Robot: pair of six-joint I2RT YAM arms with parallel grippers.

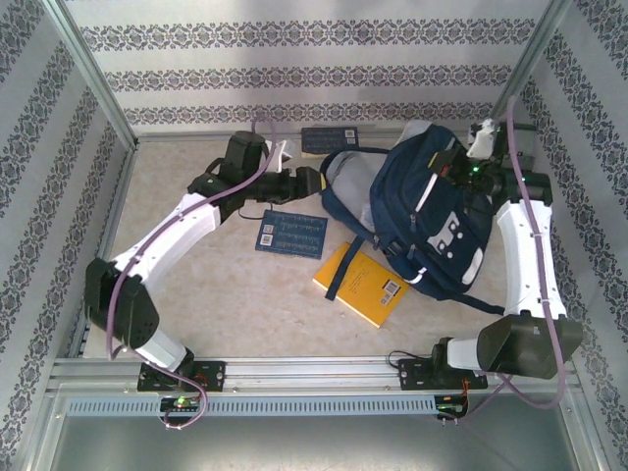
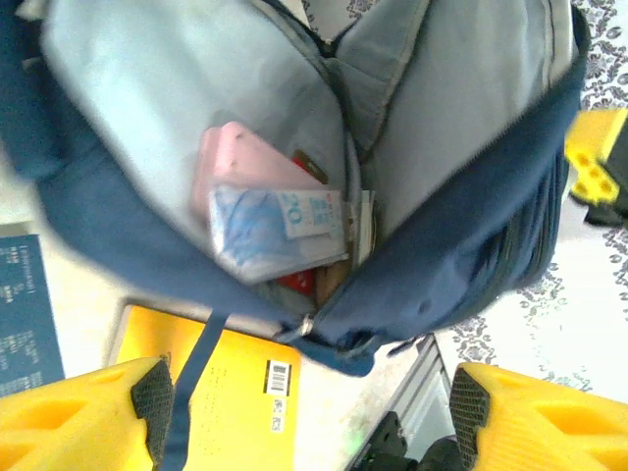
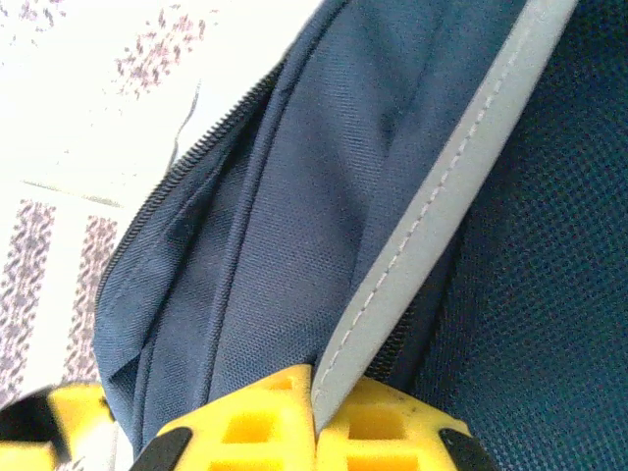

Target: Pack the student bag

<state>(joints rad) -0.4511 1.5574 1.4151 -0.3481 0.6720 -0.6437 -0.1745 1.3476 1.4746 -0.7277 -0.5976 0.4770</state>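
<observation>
Pink case (image 2: pixel 235 162) in student bag (image 2: pixel 471 265) — blurred, half-covered.

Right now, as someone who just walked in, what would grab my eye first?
The big navy student bag lies on the right of the table, mouth gaping toward the open left end effector. Inside sit a pink item and a blue-white packet. A bright yellow notebook lies just in front, a bag strap across it.
</observation>
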